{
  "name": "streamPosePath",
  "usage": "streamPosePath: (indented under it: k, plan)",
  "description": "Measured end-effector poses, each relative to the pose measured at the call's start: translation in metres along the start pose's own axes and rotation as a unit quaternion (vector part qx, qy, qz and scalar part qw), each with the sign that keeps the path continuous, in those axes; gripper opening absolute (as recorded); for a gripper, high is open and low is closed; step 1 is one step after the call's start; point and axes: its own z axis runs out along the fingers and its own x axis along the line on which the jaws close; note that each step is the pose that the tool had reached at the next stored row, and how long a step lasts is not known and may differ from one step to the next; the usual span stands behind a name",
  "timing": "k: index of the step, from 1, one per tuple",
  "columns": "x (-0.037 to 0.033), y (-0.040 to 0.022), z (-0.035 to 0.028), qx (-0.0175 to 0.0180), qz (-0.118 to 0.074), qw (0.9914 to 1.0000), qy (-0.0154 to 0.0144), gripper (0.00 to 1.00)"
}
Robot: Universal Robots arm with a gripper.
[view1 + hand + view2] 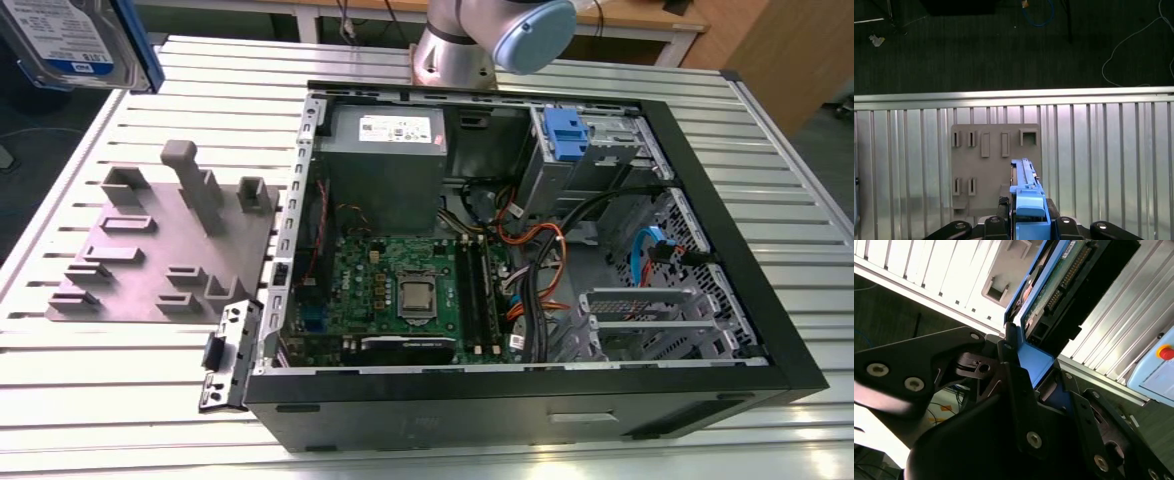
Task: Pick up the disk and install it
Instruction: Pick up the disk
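The pincer (1026, 220) is clamped on the disk (1025, 192), jaws bearing on the blue bracket at its near end. In the first wrist view the disk stands on edge. Its long axis runs straight out from the pincer, parallel to the slats of the bench (1104, 165). Beyond it lies the grey fixture plate (994, 175). In the exterior view the disk hangs raised at the frame's 10 o'clock corner, well apart from the open computer case (534, 415). The case lies toward 4 o'clock from the disk. Its drive bay (607, 150), with a blue latch, occupies the case's 1 o'clock corner.
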Motion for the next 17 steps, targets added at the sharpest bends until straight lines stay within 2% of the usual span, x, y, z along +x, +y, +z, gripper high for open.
streamPosePath:
  k: [4, 8, 13, 17]
  plan:
    - [0.0038, -0.0002, -0.0001, 0.0001, 0.000, 1.00000, 0.0008, 0.37]
    - [0.0044, -0.0002, -0.0005, 0.0000, 0.000, 1.00000, 0.0016, 0.37]
    - [0.0043, -0.0003, -0.0066, 0.0000, 0.000, 1.00000, 0.0020, 0.37]
    - [0.0045, -0.0003, -0.0072, 0.0001, 0.000, 1.00000, 0.0025, 0.37]
